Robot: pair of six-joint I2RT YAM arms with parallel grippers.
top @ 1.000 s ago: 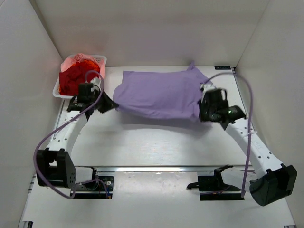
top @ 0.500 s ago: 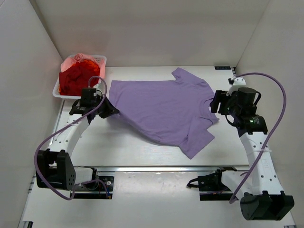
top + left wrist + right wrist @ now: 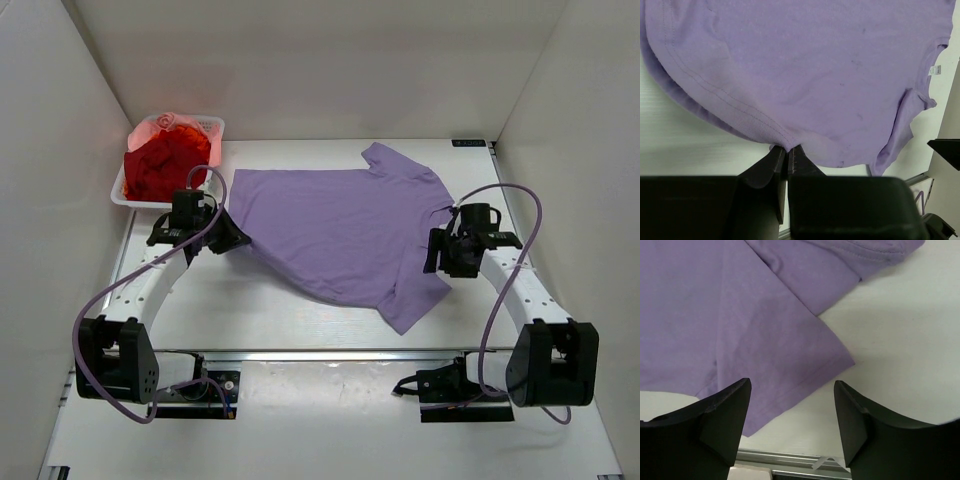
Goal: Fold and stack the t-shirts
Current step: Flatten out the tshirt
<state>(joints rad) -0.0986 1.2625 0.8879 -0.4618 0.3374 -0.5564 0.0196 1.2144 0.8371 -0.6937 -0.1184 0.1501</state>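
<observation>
We note purple t-shirt spread flat on table, centre-right. Left gripper clenched on shirt hem at left edge. Right gripper spread wide, grasping nothing, over shirt's right edge. Red clothes in white basket, far left.

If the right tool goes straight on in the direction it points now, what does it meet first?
Most likely the purple shirt: the open right tool points down at its sleeve, close to the hem, with the bare table just beside. Depth is unclear.
</observation>
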